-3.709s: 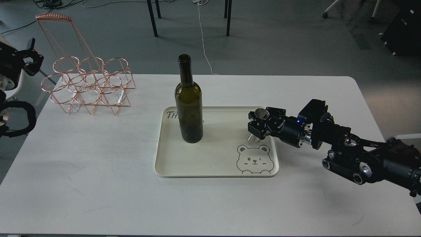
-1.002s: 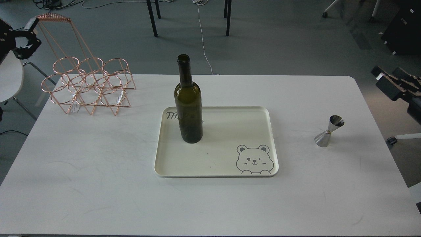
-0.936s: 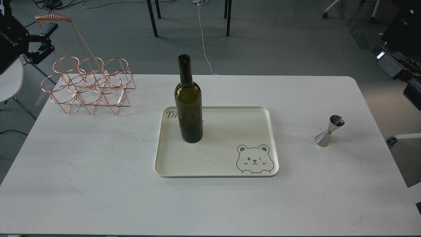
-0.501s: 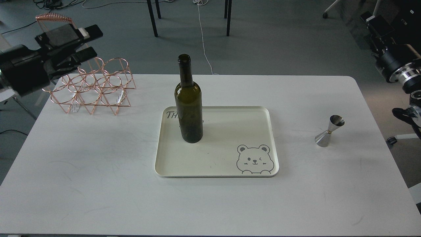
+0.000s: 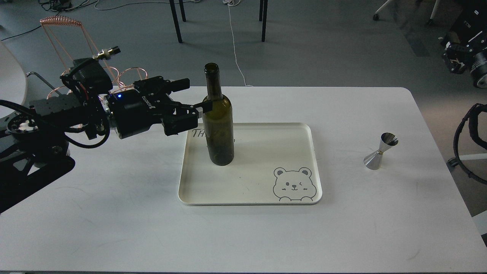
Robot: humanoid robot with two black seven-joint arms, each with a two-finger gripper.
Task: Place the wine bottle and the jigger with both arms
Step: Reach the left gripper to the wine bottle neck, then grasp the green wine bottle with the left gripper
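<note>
The dark green wine bottle [image 5: 218,125] stands upright on the left part of the cream tray [image 5: 304,131]. My left gripper [image 5: 194,95] is open just left of the bottle at shoulder height. Its near finger [image 5: 201,108] reaches the bottle's shoulder, and its far finger [image 5: 179,83] stops short of the neck. The silver jigger [image 5: 379,151] stands on the table right of the tray, with nothing holding it. My right arm [image 5: 466,57] is raised off the table at the far right edge. Its end is dark, and I cannot tell its fingers apart.
A copper wire bottle rack [image 5: 66,30] stands at the back left, mostly hidden behind my left arm. The tray has a bear drawing [image 5: 293,185] at its front right corner. Chair legs and cables are on the floor beyond the table [image 5: 114,213].
My left arm has swung in from the far left and brought its open gripper to the bottle. My right arm, after leaving the jigger on the table, has drawn further away to the right edge.
</note>
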